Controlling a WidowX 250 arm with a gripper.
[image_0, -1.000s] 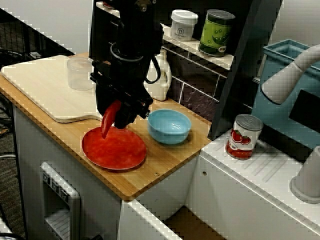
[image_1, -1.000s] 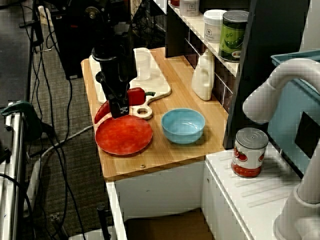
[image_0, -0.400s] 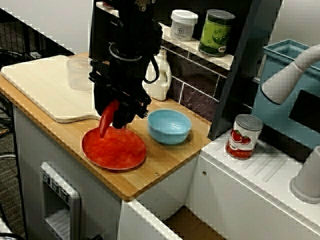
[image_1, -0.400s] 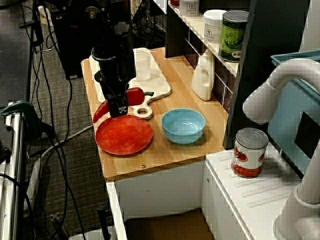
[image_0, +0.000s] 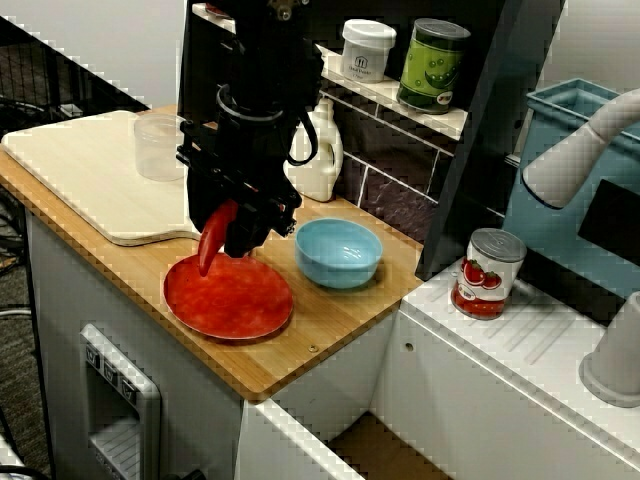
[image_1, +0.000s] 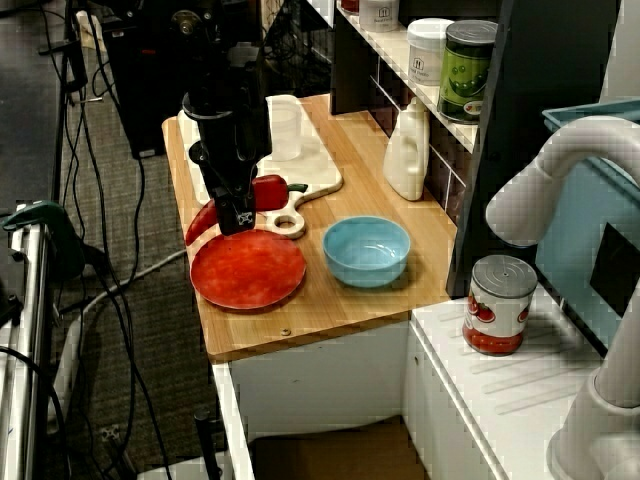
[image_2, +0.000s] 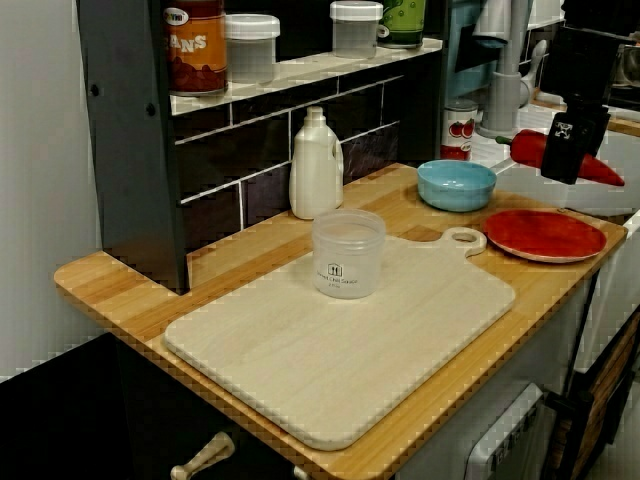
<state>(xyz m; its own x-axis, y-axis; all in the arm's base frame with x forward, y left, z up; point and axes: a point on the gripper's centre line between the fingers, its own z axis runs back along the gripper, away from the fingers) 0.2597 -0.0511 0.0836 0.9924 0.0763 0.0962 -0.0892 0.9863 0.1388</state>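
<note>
My black gripper (image_0: 240, 225) is shut on a long red pepper (image_0: 214, 236), which hangs slanted a little above the near-left part of a round red plate (image_0: 235, 300). Seen from the high side, the gripper (image_1: 235, 213) crosses the pepper's middle; the stem end (image_1: 270, 190) sticks out over the cutting board's handle and the tip (image_1: 200, 222) points past the plate (image_1: 250, 272). Looking along the counter, the pepper (image_2: 600, 170) floats clear above the plate (image_2: 545, 235). A light blue bowl (image_0: 338, 252) stands right beside the plate.
A pale cutting board (image_2: 340, 340) carries a clear plastic cup (image_2: 348, 252). A white bottle (image_0: 318, 150) stands against the tiled back wall, under a shelf (image_0: 400, 100) of jars. A tomato can (image_0: 487, 272) sits on the white unit to the right.
The gripper has not moved, with the pepper still in it, so the pepper's tip hangs where it was over the plate. Nothing else moved either.
</note>
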